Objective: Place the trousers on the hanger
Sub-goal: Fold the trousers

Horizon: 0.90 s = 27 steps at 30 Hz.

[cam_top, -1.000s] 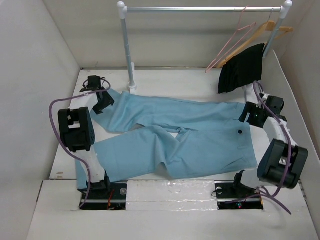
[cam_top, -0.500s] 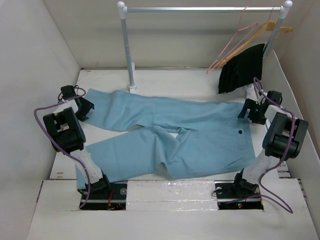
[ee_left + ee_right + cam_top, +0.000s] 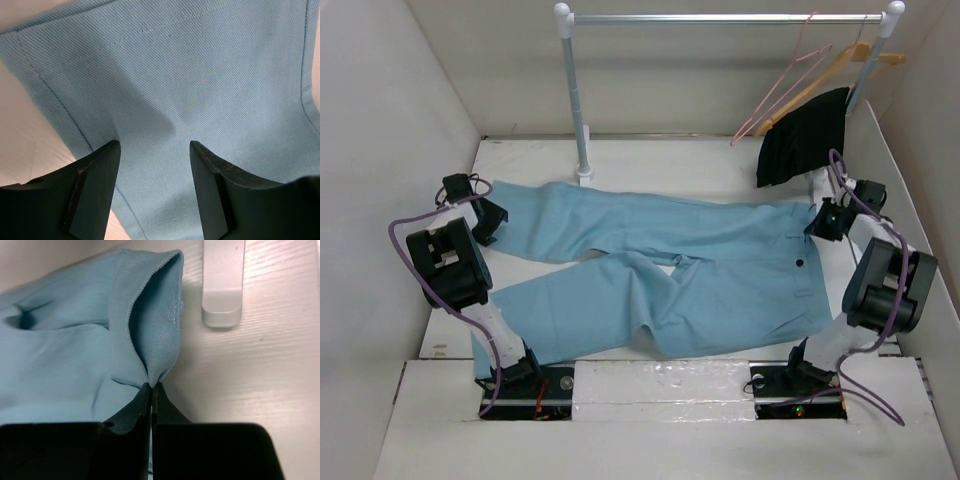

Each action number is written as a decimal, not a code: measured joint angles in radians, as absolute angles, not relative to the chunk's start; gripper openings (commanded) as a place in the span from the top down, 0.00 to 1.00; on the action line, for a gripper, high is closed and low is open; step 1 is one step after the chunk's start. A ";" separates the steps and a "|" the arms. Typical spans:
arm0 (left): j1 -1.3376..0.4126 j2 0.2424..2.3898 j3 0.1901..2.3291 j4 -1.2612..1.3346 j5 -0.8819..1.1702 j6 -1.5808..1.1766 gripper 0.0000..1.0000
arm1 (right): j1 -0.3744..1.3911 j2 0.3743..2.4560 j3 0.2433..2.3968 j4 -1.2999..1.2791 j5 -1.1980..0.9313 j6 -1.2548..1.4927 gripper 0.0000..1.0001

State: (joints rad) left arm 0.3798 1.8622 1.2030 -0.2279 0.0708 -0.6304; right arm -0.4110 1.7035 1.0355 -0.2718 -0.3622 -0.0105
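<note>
the light blue trousers (image 3: 670, 270) lie flat on the white table (image 3: 700, 165). the right gripper (image 3: 151, 386) pinches their waistband edge; the left gripper (image 3: 153, 146) stands spread over a leg hem.

Left arm (image 3: 448, 265) is folded up at the elbow with the wrist reaching out to the far left. The left gripper (image 3: 155, 145) points down with its jaws standing well apart over the trousers (image 3: 200, 75). Right arm (image 3: 885, 285) is bent much the same way over on the right side, and the right gripper (image 3: 151, 386) has its fingertips squeezed tight together, pinching a fold of that cloth.
</note>
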 measured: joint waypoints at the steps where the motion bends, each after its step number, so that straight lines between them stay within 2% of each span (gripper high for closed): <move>1: 0.380 1.861 1.201 -0.228 0.070 -0.630 0.46 | -0.411 1.658 1.024 -0.275 -0.362 0.000 1.00; 7: 0.380 1.853 1.191 -0.230 0.067 -0.634 0.47 | -0.413 1.400 1.017 -0.268 -0.347 0.047 1.00; 11: 0.379 1.851 1.191 -0.239 0.066 -0.642 0.48 | -0.457 1.394 1.048 -0.286 -0.323 0.062 1.00; 13: 0.379 1.849 1.191 -0.247 0.068 -0.648 0.47 | -0.493 1.445 1.077 -0.303 -0.310 0.072 0.76; 14: 0.379 1.847 1.191 -0.252 0.069 -0.652 0.47 | -0.507 1.476 1.094 -0.314 -0.303 0.075 0.58; 15: 0.379 1.843 1.191 -0.257 0.072 -0.656 0.45 | -0.516 1.504 1.110 -0.318 -0.296 0.079 0.35; 16: 0.373 1.839 1.191 -0.261 0.075 -0.658 0.43 | -0.525 1.534 1.129 -0.324 -0.286 0.079 0.28; 18: 0.364 1.819 1.192 -0.271 0.076 -0.662 0.40 | -0.535 1.576 1.158 -0.334 -0.281 0.076 0.20; 20: 0.338 1.784 1.197 -0.290 0.076 -0.661 0.38 | -0.526 1.575 1.161 -0.338 -0.281 0.076 0.19; 22: 0.296 1.722 1.205 -0.307 0.068 -0.657 0.37 | -0.491 1.529 1.151 -0.340 -0.278 0.075 0.24; 23: 0.269 1.681 1.205 -0.310 0.058 -0.654 0.37 | -0.459 1.487 1.139 -0.340 -0.277 0.074 0.31; 24: 0.247 1.631 1.205 -0.313 0.046 -0.650 0.38 | -0.413 1.436 1.118 -0.330 -0.274 0.073 0.44; 27: 0.192 1.471 1.195 -0.320 0.021 -0.637 0.40 | -0.242 1.275 1.041 -0.289 -0.300 0.075 0.64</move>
State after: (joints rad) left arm 0.1917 1.4708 1.1950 -0.3199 0.0212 -0.6369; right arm -0.2424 1.2751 1.0412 -0.2890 -0.3004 0.0753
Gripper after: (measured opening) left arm 0.610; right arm 0.502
